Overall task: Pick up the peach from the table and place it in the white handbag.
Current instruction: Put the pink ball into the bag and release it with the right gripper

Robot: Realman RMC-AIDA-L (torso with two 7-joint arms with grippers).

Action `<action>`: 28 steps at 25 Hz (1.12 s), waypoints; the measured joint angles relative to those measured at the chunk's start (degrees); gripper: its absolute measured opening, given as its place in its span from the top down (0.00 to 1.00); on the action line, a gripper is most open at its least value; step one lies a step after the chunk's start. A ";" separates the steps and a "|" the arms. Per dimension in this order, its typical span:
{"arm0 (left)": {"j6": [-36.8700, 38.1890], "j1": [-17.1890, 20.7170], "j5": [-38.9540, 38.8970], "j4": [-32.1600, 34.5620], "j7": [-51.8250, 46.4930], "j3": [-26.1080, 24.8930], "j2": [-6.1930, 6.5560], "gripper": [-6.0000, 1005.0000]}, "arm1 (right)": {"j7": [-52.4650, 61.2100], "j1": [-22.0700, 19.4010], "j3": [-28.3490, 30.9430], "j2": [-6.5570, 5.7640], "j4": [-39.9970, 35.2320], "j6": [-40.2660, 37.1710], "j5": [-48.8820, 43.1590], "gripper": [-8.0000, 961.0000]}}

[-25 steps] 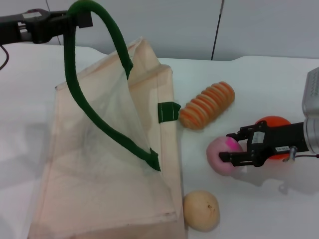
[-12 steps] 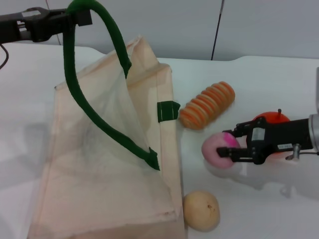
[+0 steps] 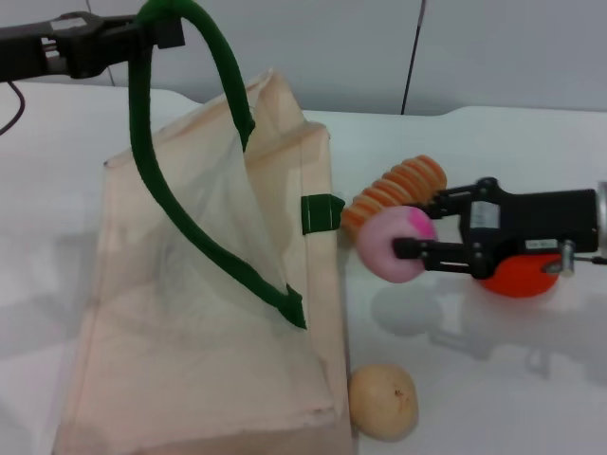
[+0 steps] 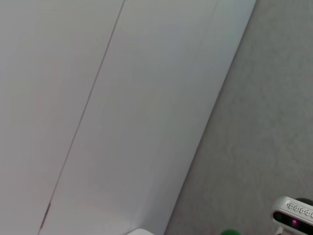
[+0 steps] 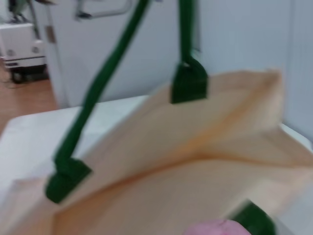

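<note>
Both grippers busy: right gripper (image 3: 406,248) clamps peach (image 3: 391,245), left gripper (image 3: 142,36) lifts handbag handle (image 3: 156,161)

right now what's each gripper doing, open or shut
Left gripper: shut on the dark green looped handle of the cream cloth handbag, holding it up.
Right gripper: shut on the round pale-pink peach, lifted.

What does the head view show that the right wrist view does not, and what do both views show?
Only the head view shows the right claw shut on the peach, held above the table, the left claw lifting one green handle, the striped orange item, the orange fruit and the tan fruit. Only the right wrist view shows a room floor and a cabinet behind. Both show the white handbag, its green handles and the peach.
</note>
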 joint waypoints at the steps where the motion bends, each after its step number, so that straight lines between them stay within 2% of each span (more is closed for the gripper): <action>1: 0.00 -0.16 0.03 0.00 -0.03 0.00 0.01 0.86 | 0.00 0.64 -0.37 0.21 0.13 0.25 -0.08 0.52; 5: 0.03 -1.00 0.12 0.01 -0.16 -0.01 -0.05 0.86 | 0.07 3.96 -3.29 0.86 1.39 0.22 0.00 0.51; 14: 0.02 -2.00 0.18 0.01 -0.18 0.00 -0.30 0.86 | -0.02 11.93 -6.31 1.16 7.43 -3.27 0.02 0.52; 19: 0.02 -2.26 0.17 0.01 -0.18 -0.01 -0.35 0.86 | -0.03 16.41 -7.25 1.69 11.66 -8.80 -0.14 0.52; 23: 0.02 -2.58 0.17 0.03 -0.18 -0.01 -0.42 0.86 | -1.19 18.67 -7.79 1.82 14.87 -13.50 -0.02 0.52; 28: -0.04 -2.66 0.17 0.16 -0.18 -0.01 -0.50 0.86 | -3.19 19.14 -6.79 2.08 16.20 -14.22 0.28 0.52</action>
